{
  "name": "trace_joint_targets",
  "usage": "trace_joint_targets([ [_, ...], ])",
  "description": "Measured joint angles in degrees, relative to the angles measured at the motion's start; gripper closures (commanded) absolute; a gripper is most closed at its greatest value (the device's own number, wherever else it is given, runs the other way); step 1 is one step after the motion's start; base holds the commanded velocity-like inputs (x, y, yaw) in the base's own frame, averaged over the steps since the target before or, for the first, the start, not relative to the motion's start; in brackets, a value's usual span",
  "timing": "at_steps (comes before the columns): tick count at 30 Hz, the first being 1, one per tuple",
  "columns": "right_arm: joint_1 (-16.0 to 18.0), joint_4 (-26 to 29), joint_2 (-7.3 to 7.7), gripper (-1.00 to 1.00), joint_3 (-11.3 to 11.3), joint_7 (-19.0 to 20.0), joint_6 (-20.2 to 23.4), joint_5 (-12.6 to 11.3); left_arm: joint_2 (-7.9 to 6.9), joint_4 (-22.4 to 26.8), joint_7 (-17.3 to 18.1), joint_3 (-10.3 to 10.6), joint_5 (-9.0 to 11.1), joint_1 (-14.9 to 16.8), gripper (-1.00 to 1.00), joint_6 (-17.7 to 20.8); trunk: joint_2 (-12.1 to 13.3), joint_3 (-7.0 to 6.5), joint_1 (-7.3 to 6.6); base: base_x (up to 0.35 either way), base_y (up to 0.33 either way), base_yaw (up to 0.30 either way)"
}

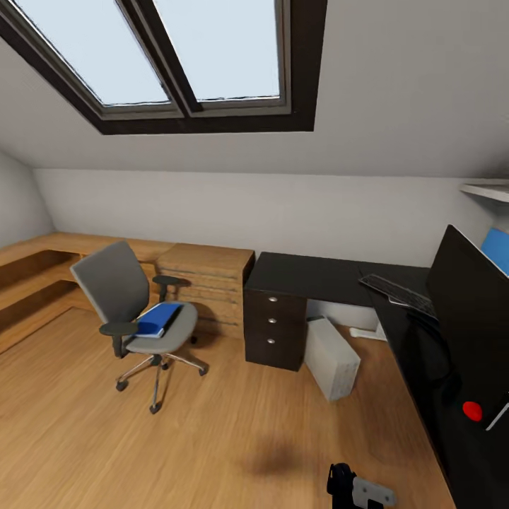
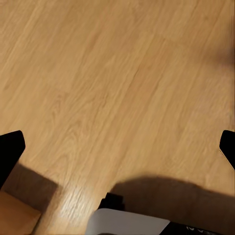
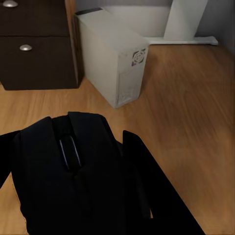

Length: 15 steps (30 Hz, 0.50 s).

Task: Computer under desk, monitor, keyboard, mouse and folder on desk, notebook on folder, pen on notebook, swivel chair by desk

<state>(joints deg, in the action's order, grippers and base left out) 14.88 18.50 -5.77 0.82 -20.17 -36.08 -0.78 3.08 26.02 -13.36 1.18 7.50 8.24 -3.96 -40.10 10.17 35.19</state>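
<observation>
We find the mouse point(image 3: 68, 171), black with a grey scroll wheel, close up in the right wrist view, held between the dark fingers point(image 3: 156, 191) of the right gripper point(image 3: 73, 181); one finger lies against its side and the other shows at the opposite edge, so the jaws are closed on the mouse body. Beyond the mouse we see the computer point(image 3: 117, 63), a light-grey tower standing on the wooden floor point(image 3: 186, 107) beside the black drawers point(image 3: 34, 54) of the desk point(image 1: 311, 276).

In the head view the computer point(image 1: 332, 357) stands under the desk, just beside the drawer unit; the keyboard point(image 1: 399, 293) lies on the desk top near the corner, and the monitor point(image 1: 470, 311) stands on the desk's right wing, next to the keyboard, with a red dot point(image 1: 472, 410) near its lower corner. The swivel chair point(image 1: 138, 318) stands well apart from the desk, in front of a wooden chest point(image 1: 205, 279); the blue folder point(image 1: 159, 318) lies flat on its seat.

The left gripper point(image 2: 117, 152) hangs over bare floor; its two black fingertips point(image 2: 10, 152) stand at opposite edges of the left wrist view, wide apart, with nothing between them.
</observation>
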Motion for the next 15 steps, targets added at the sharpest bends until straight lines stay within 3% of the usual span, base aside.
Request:
trace_joint_targets([
  [7,0.0,0.0,0.00,1.00,0.0,0.0,0.0,0.0,0.00,0.0,0.1,0.0,0.0,0.0,-1.00,0.0,0.0,0.44,-0.01,0.276,0.005,-0.181],
  [14,0.0,-0.1,-0.01,1.00,0.0,0.2,0.2,0.0,0.00,0.0,0.3,0.0,0.0,0.0,-1.00,0.0,0.0,0.57,-0.01,0.325,0.000,-0.031],
  [15,0.1,0.6,-0.02,1.00,-0.1,1.5,0.1,0.1,-0.26,5.6,0.3,-0.1,0.1,0.1,-1.00,0.6,0.0,0.56,-0.01,0.327,0.000,0.000],
])
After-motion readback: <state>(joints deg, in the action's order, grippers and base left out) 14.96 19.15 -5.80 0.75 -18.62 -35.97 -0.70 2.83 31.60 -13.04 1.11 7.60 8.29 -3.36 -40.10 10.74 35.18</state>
